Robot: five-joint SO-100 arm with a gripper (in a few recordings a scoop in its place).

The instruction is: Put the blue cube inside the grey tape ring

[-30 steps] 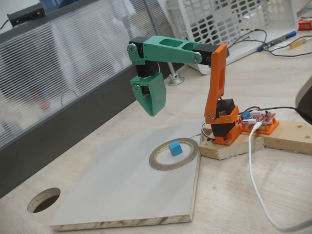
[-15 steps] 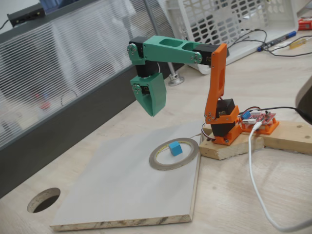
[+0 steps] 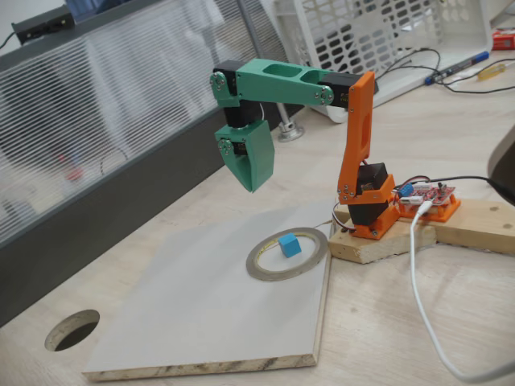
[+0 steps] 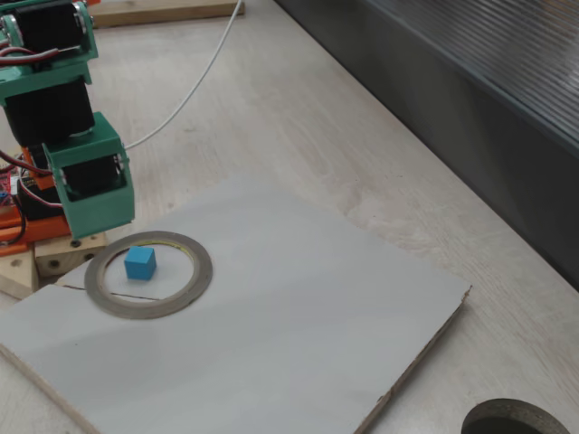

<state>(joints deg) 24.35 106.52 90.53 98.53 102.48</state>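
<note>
The blue cube [image 3: 290, 245] sits on the pale board [image 3: 193, 310] inside the opening of the grey tape ring [image 3: 265, 270], apart from its inner edge in both fixed views. The green gripper [image 3: 252, 183] hangs above the board, up and to the left of the ring, empty, its jaws closed to a point.

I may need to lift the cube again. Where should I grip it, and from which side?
Come straight down from above and close on two opposite side faces of the blue cube. It sits flat inside the tape ring, clear of the rim, so there looks to be room for the fingers. The gripper hangs above, apart from it.
</note>
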